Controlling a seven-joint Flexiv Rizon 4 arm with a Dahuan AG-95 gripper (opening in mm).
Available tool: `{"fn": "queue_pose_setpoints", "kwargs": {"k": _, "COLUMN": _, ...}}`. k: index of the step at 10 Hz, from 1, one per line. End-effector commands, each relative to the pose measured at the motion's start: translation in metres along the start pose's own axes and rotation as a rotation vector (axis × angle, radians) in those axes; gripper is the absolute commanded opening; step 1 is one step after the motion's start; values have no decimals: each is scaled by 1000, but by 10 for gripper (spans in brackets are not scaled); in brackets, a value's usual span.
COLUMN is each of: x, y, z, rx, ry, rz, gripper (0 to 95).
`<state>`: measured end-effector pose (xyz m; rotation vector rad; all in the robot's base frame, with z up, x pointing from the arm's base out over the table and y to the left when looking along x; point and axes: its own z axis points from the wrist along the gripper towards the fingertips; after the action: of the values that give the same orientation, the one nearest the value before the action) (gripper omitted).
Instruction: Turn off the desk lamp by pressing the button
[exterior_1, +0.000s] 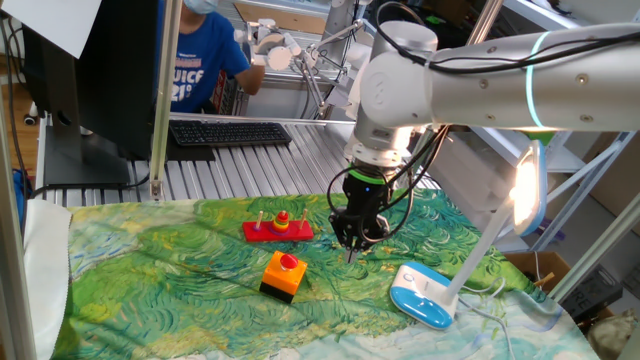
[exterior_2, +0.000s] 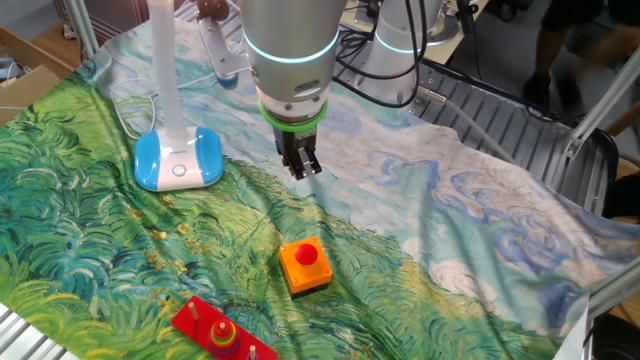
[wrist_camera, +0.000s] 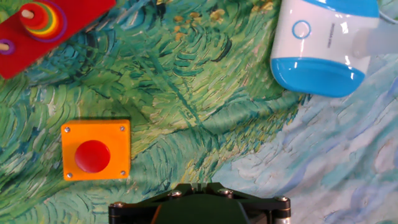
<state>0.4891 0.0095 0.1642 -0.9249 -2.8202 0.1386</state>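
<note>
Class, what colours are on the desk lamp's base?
White top with a blue rim: the desk lamp base shows best in the hand view.

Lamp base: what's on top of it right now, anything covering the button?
On the desk lamp base sit only the stem's foot and the button, a faint ring, uncovered. The gripper hangs off to the side, above the cloth.

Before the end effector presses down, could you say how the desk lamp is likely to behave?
The desk lamp probably stays put: its flat oval base lies broad on the cloth. A sideways shove might tip it, given the long head on a thin slanted stem. The smooth plastic could be slippery.
</note>
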Motion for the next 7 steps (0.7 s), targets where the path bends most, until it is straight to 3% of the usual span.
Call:
{"fn": "queue_pose_setpoints", "kwargs": {"k": 1, "x": -1, "y": 0, "z": 1, "rx": 15, "ry": -30, "rz": -31, "gripper": 0}}
{"fn": "queue_pose_setpoints", "kwargs": {"k": 3, "x": -1, "y": 0, "z": 1, "rx": 18, "ry": -53, "rz": -52, "gripper": 0}}
{"fn": "queue_pose_setpoints", "kwargs": {"k": 4, "x": -1, "y": -1, "z": 1, "rx": 31, "ry": -79, "rz": -65, "gripper": 0}}
{"fn": "queue_pose_setpoints", "kwargs": {"k": 5, "x": -6, "y": -3, "z": 3, "rx": 81, "ry": -121, "rz": -107, "gripper": 0}}
{"fn": "queue_pose_setpoints", "kwargs": {"k": 7, "x": -17, "y": -11, "z": 8, "rx": 93, "ry": -135, "rz": -130, "gripper": 0}}
